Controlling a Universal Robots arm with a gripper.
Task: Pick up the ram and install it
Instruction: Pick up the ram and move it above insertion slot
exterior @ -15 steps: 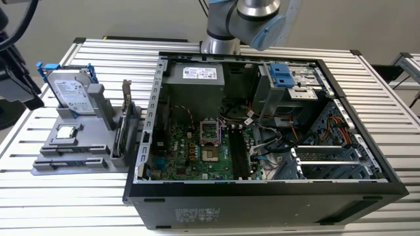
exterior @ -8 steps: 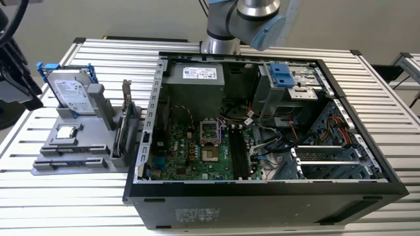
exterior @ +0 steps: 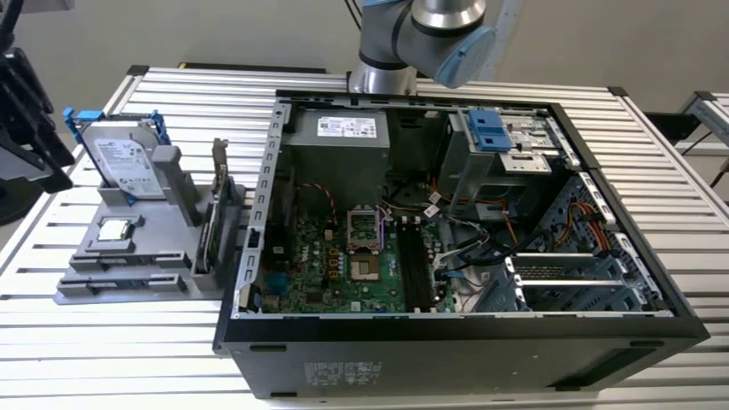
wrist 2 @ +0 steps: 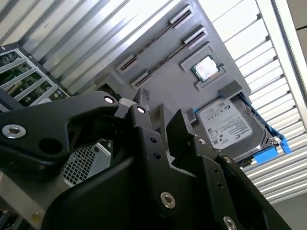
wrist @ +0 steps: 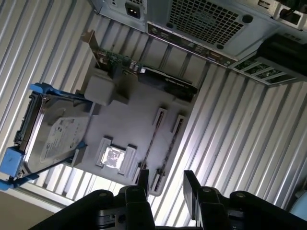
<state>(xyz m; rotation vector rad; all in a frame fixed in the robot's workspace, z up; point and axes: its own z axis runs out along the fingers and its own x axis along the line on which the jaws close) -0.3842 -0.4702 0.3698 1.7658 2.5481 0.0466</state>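
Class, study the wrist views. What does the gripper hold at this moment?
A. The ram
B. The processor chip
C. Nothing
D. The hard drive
C: in the first wrist view the gripper has its fingers apart with nothing between them, while the hard drive and the processor chip sit in the gray holder beyond it.

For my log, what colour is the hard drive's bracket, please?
The silver hard drive's plastic bracket is blue, clearest in the second wrist view.
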